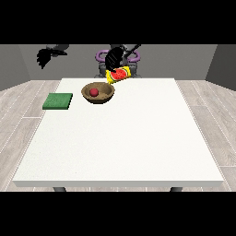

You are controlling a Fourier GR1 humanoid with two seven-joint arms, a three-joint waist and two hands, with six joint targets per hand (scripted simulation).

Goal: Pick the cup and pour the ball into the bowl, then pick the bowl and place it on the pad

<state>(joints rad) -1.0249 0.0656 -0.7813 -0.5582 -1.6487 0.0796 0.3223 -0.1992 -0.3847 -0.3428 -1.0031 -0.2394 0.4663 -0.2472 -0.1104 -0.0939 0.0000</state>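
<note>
Black hand at the view's right [113, 59] wraps your yellow watermelon-print cup [119, 74], tipped mouth-down to pour. Just below it, red ball [94, 91] sits in brown wooden bowl [109, 94]. Green square pad [58, 101] to the view's left of the bowl; bowl move is next.

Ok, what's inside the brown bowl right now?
A single red ball sits inside the bowl. The bowl's near wall hides the lowest part of its floor, so anything smaller lying there cannot be seen.
</note>
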